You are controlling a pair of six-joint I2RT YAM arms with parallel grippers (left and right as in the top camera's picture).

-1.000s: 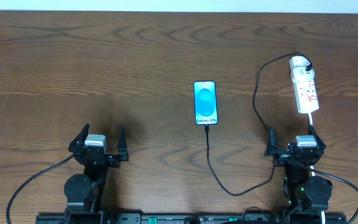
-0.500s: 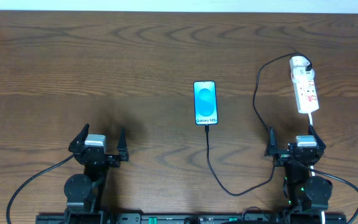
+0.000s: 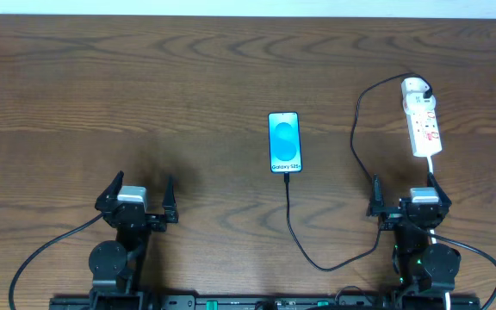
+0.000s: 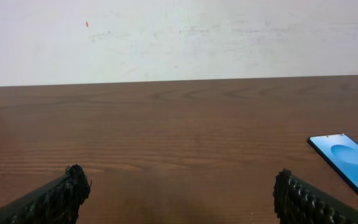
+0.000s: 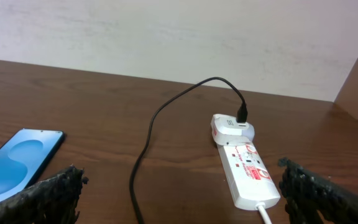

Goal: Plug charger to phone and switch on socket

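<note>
**Overhead view.** The phone (image 3: 285,142) lies flat, screen up, near the middle of the surface (image 3: 145,86), slightly toward the right edge. The socket (image 3: 424,127) lies near the right edge, toward the far right corner, with a white adapter (image 3: 414,86) on its far end. The charger (image 3: 293,228) runs from the adapter, curves down past the right jaws on their inner side, loops near the near edge and rises to the phone's near short edge. Its tip touches that edge; whether it is fully seated cannot be told. A thick white cord (image 3: 433,164) leaves the socket's near end toward the right arm. Both pairs of jaws sit at the near edge, spread open and holding nothing. The left jaws are well apart from the phone. The right jaws are near the socket's near end.

**Left wrist view.** The left jaws are open, with both fingers (image 4: 55,199) low in the view and bare surface between them. The phone (image 4: 350,165) lies ahead and outside the gap, beyond the finger on the view's right.

**Right wrist view.** The right jaws are open, fingers (image 5: 42,196) wide apart. The socket (image 5: 247,174) lies ahead within the gap, closer to the finger on the view's right. The adapter (image 5: 232,127) sits at its far end. The charger (image 5: 148,143) crosses the middle of the gap. The phone (image 5: 17,158) lies ahead of the finger on the view's left. The switch position cannot be told.
</note>
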